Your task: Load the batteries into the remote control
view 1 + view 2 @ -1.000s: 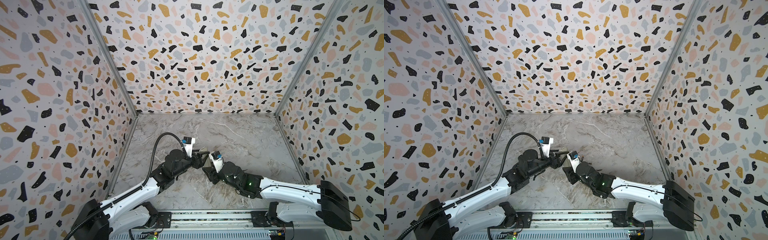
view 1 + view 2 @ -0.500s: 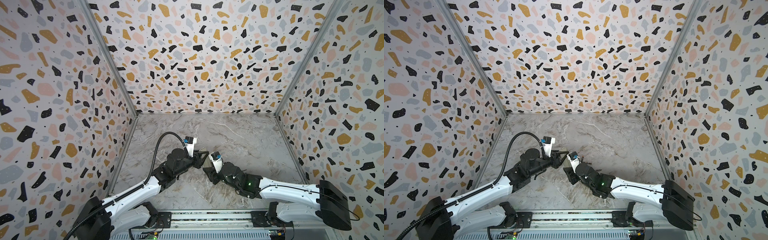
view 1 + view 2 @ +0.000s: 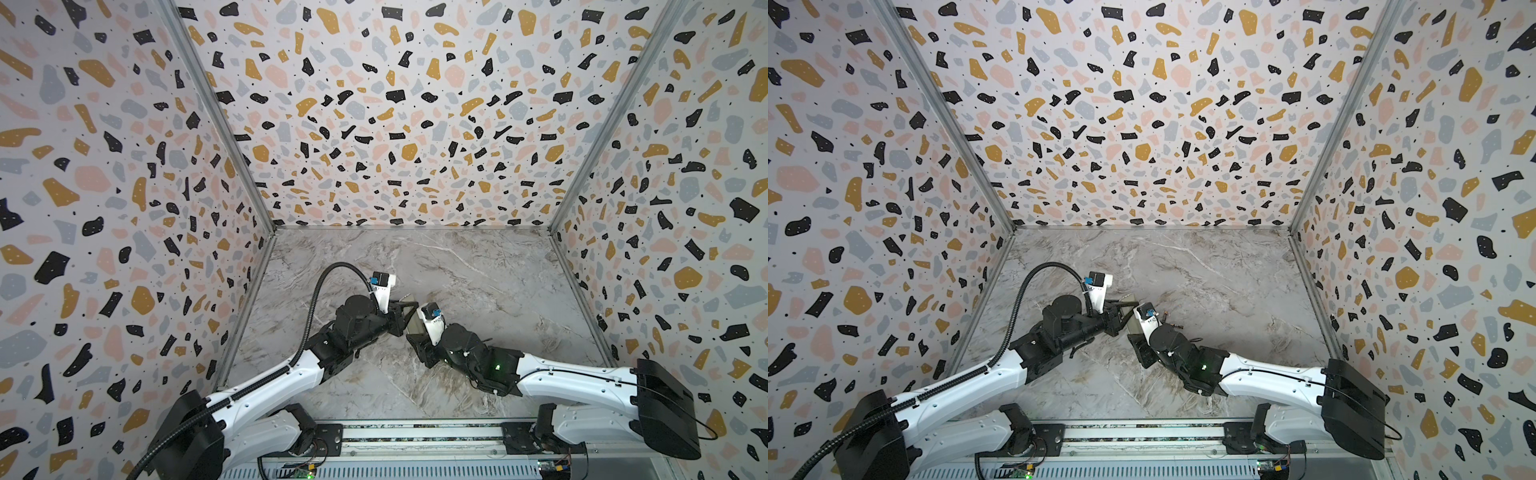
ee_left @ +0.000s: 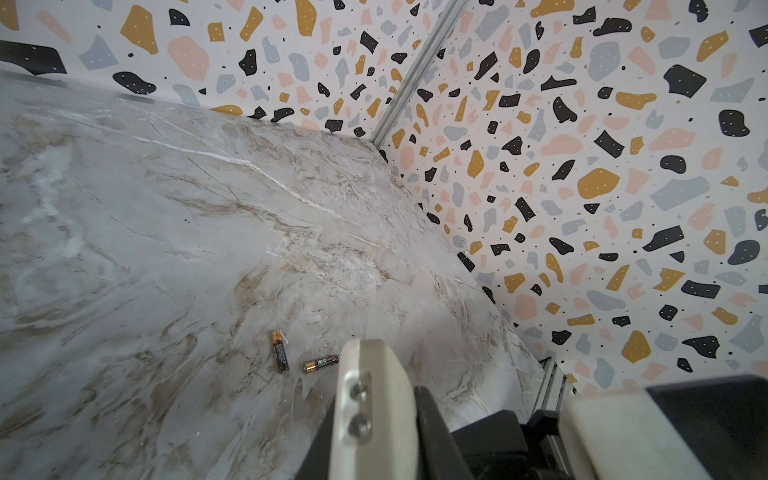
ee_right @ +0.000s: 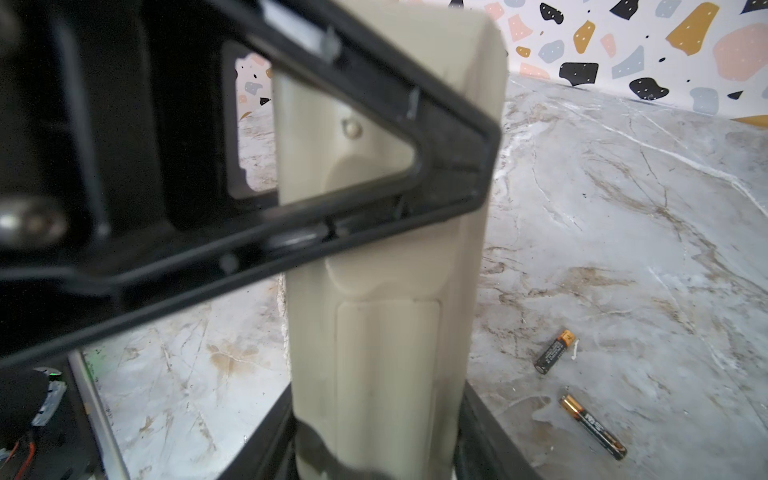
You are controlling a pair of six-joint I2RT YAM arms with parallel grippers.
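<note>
While left hand [image 3: 409, 311] pinches remote [image 5: 386, 353], batteries [image 5: 555, 351] lie clear (open marble [image 4: 166, 208]).

1. A grey-white marbled table [image 3: 478, 266] with brown veining is carrying everything.
2. Two small dark batteries with copper ends are lying flat on it.
3. The first battery [image 4: 280, 351] and second battery [image 4: 320, 363] are sitting close together, angled apart, not touching.

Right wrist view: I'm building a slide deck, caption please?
Remote held upright, back to camera, left finger crossing it; two batteries lie loose on the table.
</note>
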